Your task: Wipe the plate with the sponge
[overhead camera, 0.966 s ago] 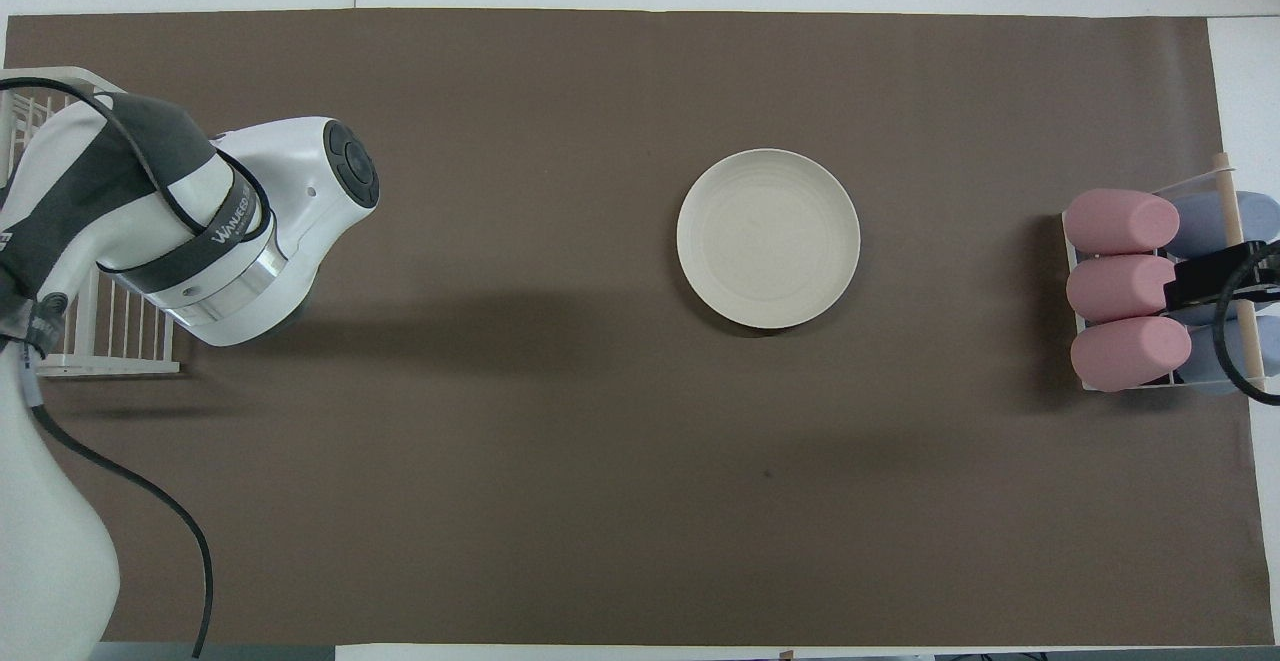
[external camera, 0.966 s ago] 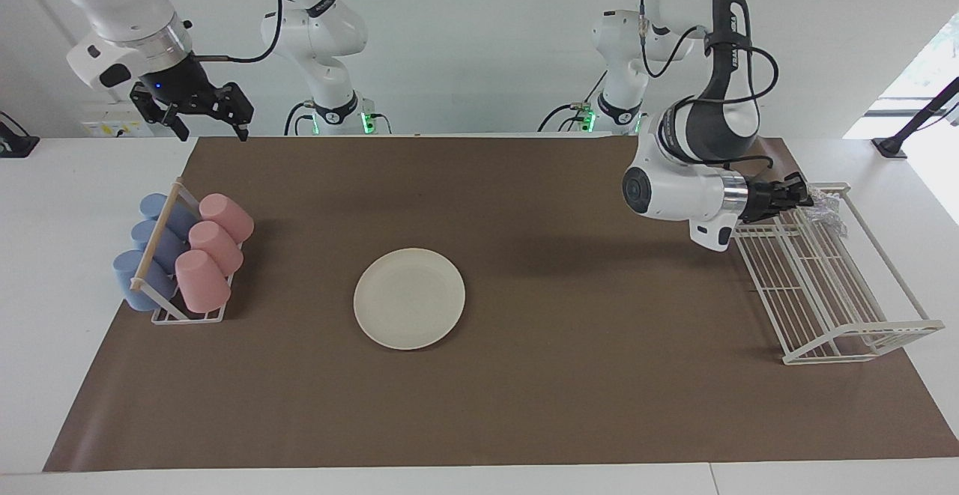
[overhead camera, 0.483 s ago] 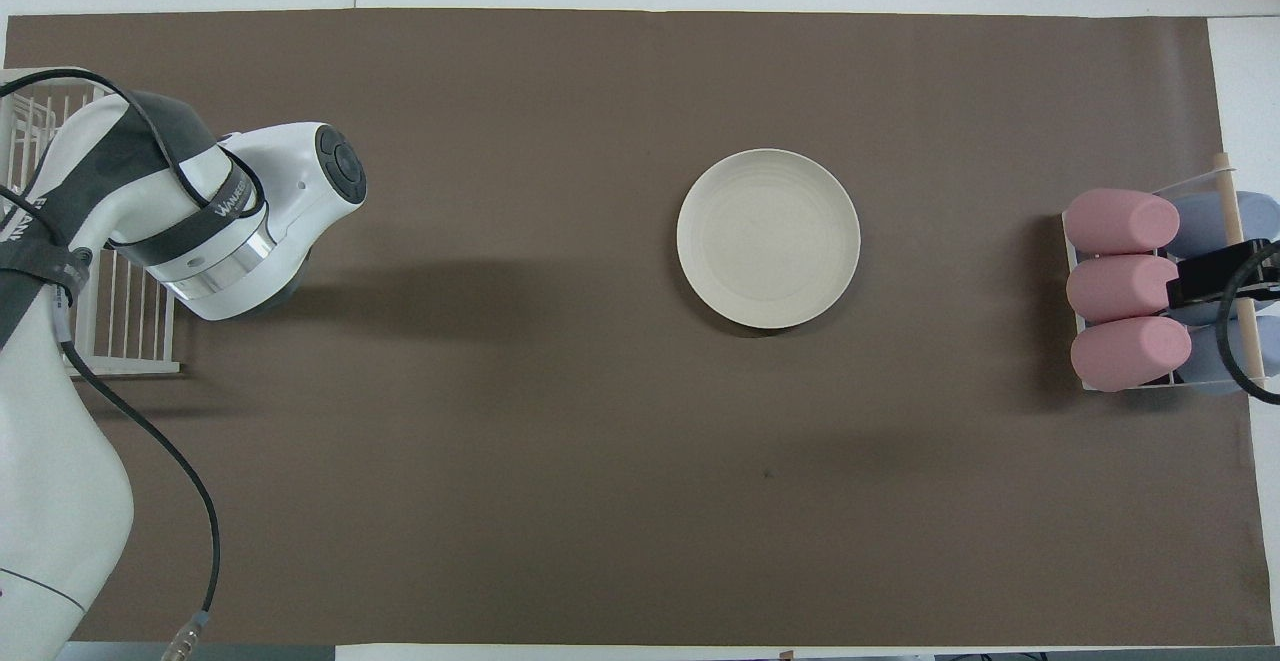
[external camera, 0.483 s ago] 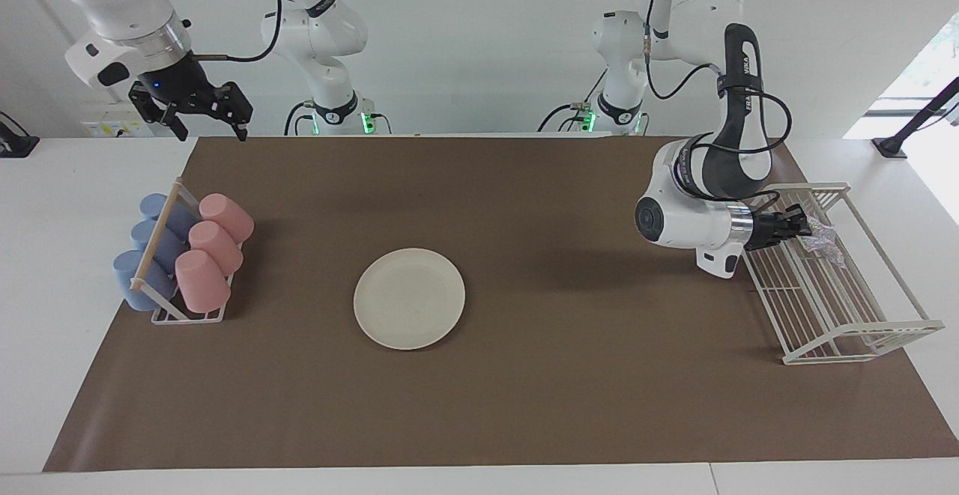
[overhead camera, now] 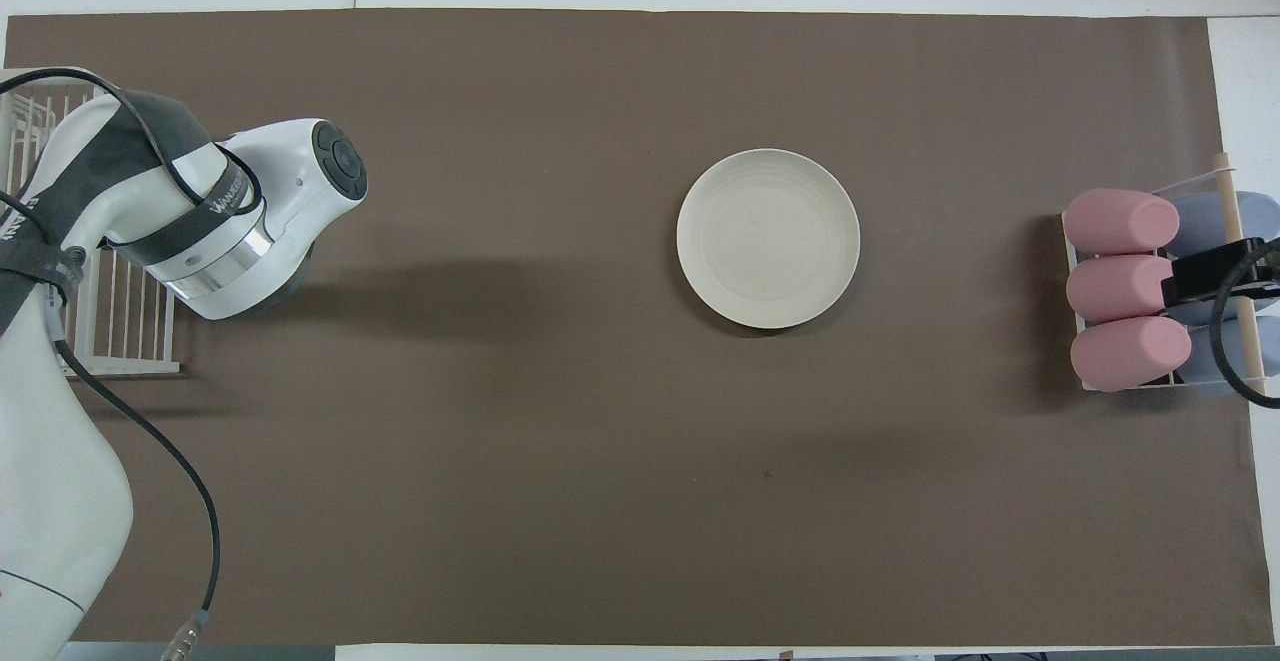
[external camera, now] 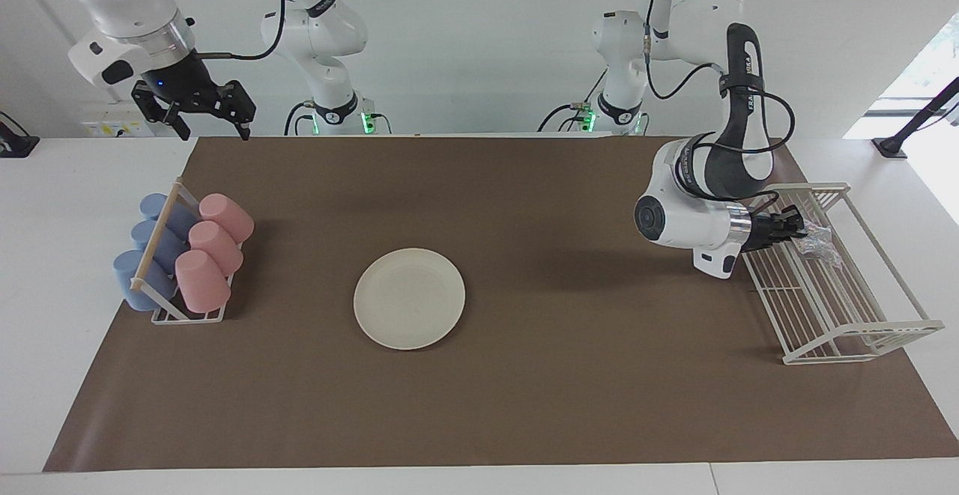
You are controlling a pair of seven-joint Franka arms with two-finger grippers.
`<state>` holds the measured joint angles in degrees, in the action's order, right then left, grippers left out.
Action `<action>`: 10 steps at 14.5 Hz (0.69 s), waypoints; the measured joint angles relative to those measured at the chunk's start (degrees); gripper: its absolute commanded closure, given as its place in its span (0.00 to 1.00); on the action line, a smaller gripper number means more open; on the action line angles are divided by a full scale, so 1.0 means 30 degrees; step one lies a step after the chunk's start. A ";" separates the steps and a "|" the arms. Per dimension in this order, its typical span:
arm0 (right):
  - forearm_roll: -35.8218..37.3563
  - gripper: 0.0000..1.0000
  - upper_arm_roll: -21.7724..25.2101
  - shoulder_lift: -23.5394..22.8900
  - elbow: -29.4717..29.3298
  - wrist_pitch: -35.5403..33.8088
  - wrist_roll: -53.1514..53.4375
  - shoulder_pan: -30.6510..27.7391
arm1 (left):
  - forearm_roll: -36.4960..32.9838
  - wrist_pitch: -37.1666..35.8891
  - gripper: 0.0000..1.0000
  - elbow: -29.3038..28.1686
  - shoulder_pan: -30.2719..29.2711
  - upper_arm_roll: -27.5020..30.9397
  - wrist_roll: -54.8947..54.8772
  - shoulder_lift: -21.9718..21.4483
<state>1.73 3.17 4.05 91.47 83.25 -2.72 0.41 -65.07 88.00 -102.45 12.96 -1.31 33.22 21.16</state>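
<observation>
- On my overhead view I can read one marking: grey lettering on the dark band around the left arm's wrist (overhead camera: 215,216), which looks like "VANEED" or close to it; the last letters run out of sight around the curve.
- On my facing view the dark sleeve on the left arm's forearm (external camera: 743,105) carries white lettering running down it; I make out "FRA" and "KA", consistent with "FRANKA", but the middle letters are not clear to me.
- I can read nothing else on either view.
</observation>
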 measured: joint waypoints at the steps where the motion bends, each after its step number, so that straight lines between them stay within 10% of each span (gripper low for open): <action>1: 0.0000 0.00 -0.0002 0.0001 -0.0026 -0.0001 0.0000 0.0000 | 0.0080 0.0008 0.29 0.0005 0.0000 0.0000 0.0082 0.0000; 10: 0.0000 0.00 -0.0017 0.0002 -0.0062 -0.0001 0.0000 0.0006 | 0.2583 0.0091 0.00 0.1160 -0.0001 0.0007 0.0277 -0.0025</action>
<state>1.73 3.12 4.06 91.29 83.25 -2.72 0.43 -57.33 88.27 -98.97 12.96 -1.29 34.05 21.08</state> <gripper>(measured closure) 0.000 0.062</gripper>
